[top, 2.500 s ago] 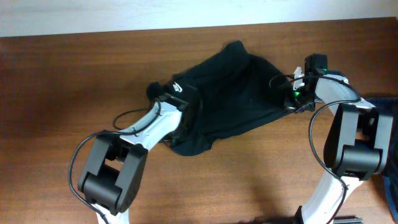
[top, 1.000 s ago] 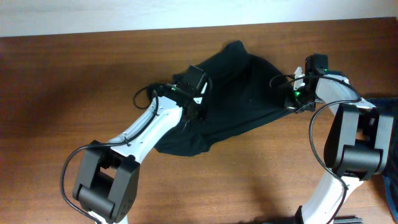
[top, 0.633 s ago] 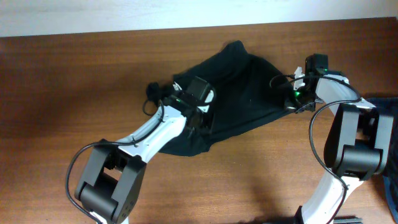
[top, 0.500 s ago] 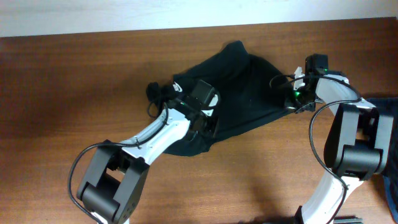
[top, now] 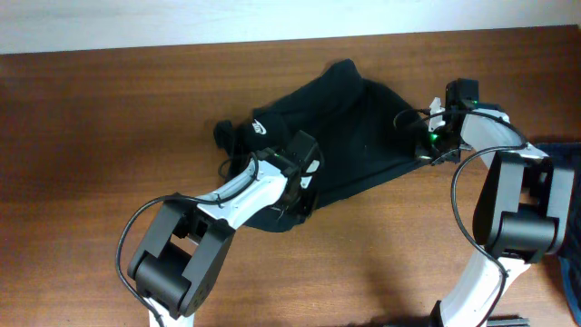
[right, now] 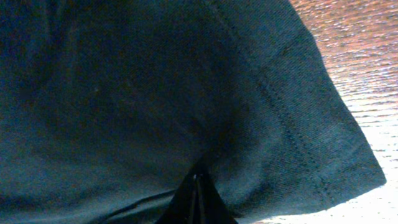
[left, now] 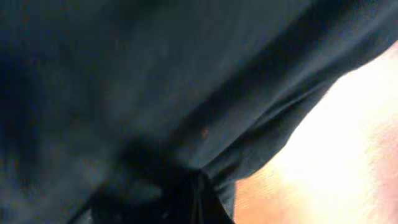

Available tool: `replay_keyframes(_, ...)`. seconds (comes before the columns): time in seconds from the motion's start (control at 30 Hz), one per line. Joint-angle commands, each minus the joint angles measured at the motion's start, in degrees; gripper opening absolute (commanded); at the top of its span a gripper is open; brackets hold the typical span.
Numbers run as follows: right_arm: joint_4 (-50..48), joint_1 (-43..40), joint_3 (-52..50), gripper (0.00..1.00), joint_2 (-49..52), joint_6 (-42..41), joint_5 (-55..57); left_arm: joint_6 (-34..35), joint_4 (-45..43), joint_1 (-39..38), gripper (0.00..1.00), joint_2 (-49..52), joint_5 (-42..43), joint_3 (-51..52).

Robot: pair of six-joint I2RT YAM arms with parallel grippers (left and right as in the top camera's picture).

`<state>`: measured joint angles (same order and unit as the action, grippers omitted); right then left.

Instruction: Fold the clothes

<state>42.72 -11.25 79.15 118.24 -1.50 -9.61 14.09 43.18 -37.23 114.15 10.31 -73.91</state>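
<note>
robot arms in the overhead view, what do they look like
Both the left arm and the right arm have white tube-like links joined by chunky black joint housings. Thin black cables loop alongside each. A small green light glows near the right wrist, below a black camera box.

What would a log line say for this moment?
T-shirt: bunched, unfolded | left jaws: shut on T-shirt | right jaws: shut on T-shirt

The T-shirt [top: 354, 127] is black with a small white logo [top: 260, 126]; the surface [top: 109, 118] is streaky reddish-brown wood grain.
</note>
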Motion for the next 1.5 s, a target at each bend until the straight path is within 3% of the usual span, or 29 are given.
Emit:
replay_keyframes(0.0,0.09,-0.42,-3.30,0.04,4.39,-0.07,4.09,-0.90,2.91,-0.11,0.00,0.37,-0.02,0.15)
replay_keyframes(0.57,0.09,-0.42,-3.30,0.04,4.39,-0.07,4.11,-0.20,19.82,-0.13,0.00,-2.43,-0.04,-0.44)
replay_keyframes(0.8,0.11,-0.42,-3.30,0.04,4.39,-0.07,4.09,3.82,26.86,-0.13,0.00,-2.43,-2.82,-0.28)
replay_keyframes(1.03,0.15,-0.42,-3.30,0.05,4.39,-0.07,4.09,11.15,21.49,-0.11,0.01,-5.66,-7.56,-0.28)
replay_keyframes(1.2,0.13,-0.42,-3.30,0.05,4.39,-0.07,4.09,13.31,18.88,0.11,0.13,-6.29,-10.71,-0.28)
replay_keyframes(1.27,0.13,-0.42,-3.30,0.05,4.39,-0.07,4.09,13.29,19.04,0.83,0.33,-6.29,-12.63,-0.28)
replay_keyframes(1.37,0.11,-0.42,-3.30,0.05,4.39,-0.07,4.07,12.83,19.10,2.21,0.51,-6.29,-13.14,-0.26)
replay_keyframes(1.47,0.13,-0.42,-3.30,0.05,4.39,-0.07,4.07,11.08,18.95,3.56,0.53,-6.29,-14.27,-0.26)
